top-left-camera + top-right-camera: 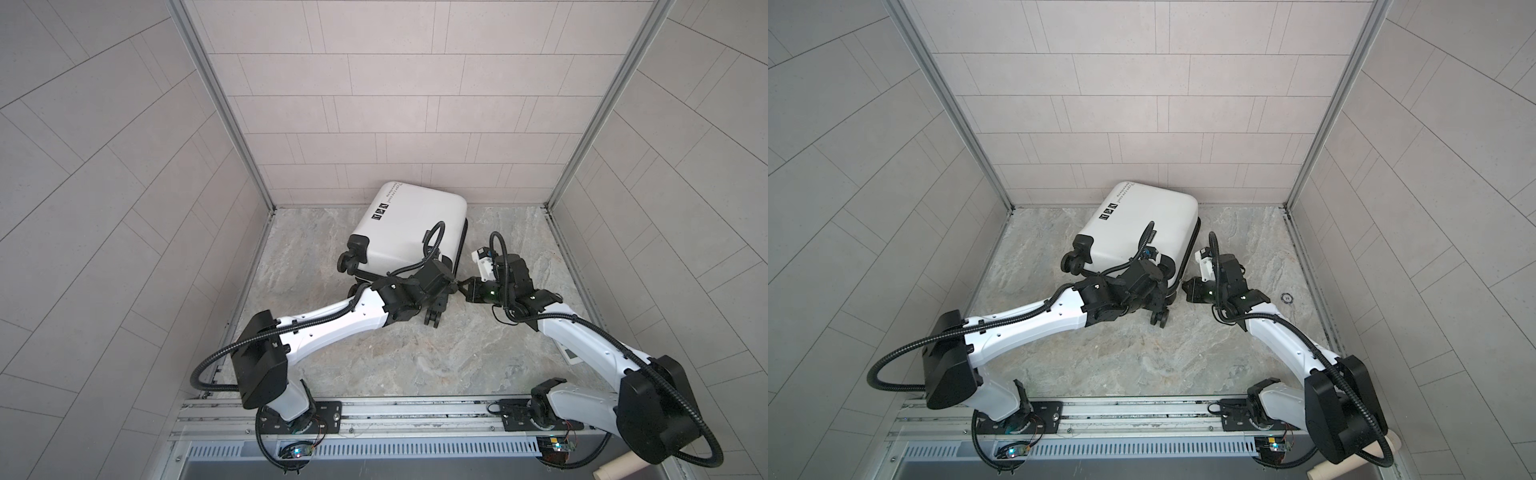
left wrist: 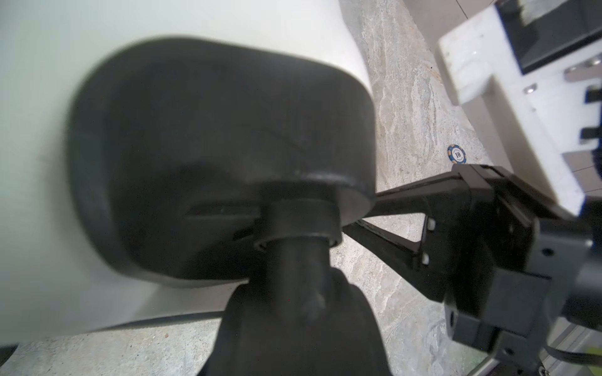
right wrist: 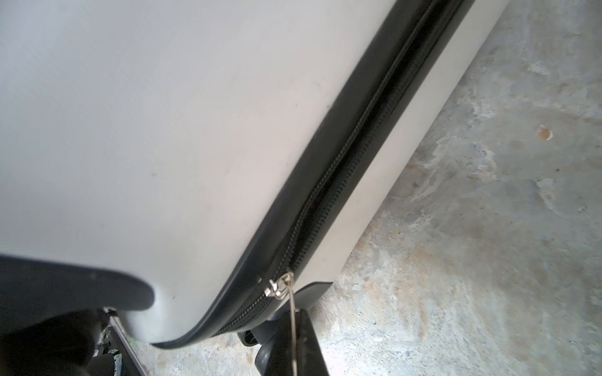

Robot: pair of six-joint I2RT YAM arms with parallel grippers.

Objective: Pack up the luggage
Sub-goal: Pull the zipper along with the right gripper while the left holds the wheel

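Nearest the robot, the left gripper (image 1: 441, 296) sits low against the near right corner of the luggage (image 1: 399, 232). Its wrist view is filled by the blurred black wheel housing (image 2: 211, 146) and the caster (image 2: 293, 325) below it. Its own fingers are hidden in every view, so I cannot tell whether they stand apart or grip anything.

Just to its right, the right gripper (image 1: 460, 284) points in at the same corner, jaws pressed together on the thin metal loop of the zipper pull (image 3: 279, 288), close to the bend of the black zipper band (image 3: 351, 156).

The luggage lies flat on the marble floor (image 1: 374, 374), both shells together and the white stickered face up, so nothing of its inside shows. Its wheeled end faces the robot. The long axis runs from there toward the back wall, leaning a little right, and the far end lies at the foot of that wall. The left arm and its cable cover the near right part of the shell. I cannot make out whether the teeth beyond the slider are meshed.

A blue chip (image 1: 1286, 297) lies on the floor right of the right arm, well apart from the luggage. A top view has the arm over that spot.
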